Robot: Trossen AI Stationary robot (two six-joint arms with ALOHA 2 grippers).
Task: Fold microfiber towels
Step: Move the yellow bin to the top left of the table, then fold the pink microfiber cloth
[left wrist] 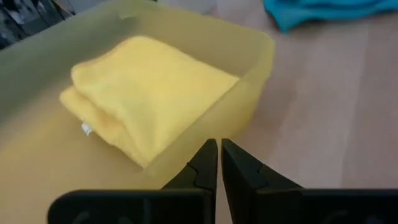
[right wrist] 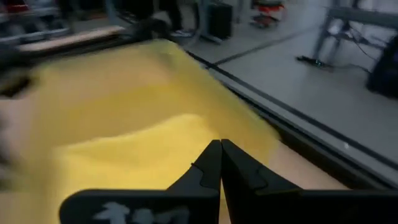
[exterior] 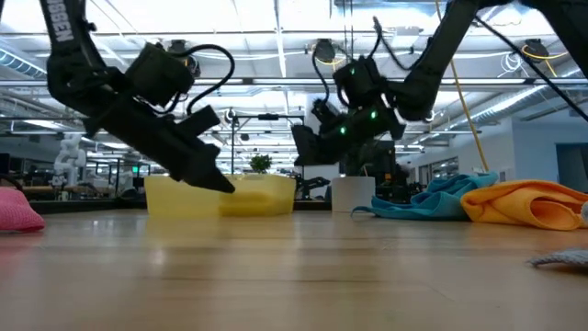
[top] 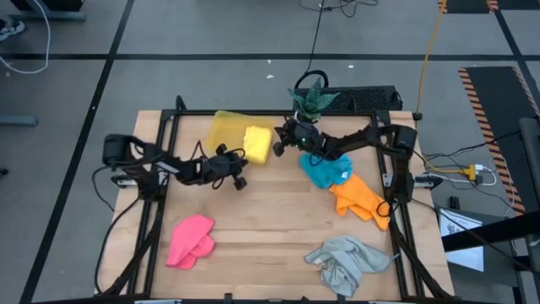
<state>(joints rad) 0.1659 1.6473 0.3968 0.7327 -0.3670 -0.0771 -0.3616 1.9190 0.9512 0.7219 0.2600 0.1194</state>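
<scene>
Yellow towel (top: 256,143) folded, lying in translucent yellow tray (top: 224,128) at table's far edge. Left gripper (top: 240,180) just beside tray, fingers nearly together, empty. Right gripper (top: 279,147) above tray's edge, closed, empty. Pink towel (top: 190,240), blue towel (top: 325,171), orange towel (top: 361,198), grey towel (top: 346,261) crumpled on table. Judged soft, light, limp; best pinched at corners.

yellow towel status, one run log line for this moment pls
yellow towel: folded, in tray | left gripper: shut, empty, beside tray | right gripper: shut, empty, at towel | pink, blue, orange, grey: unfolded
</scene>
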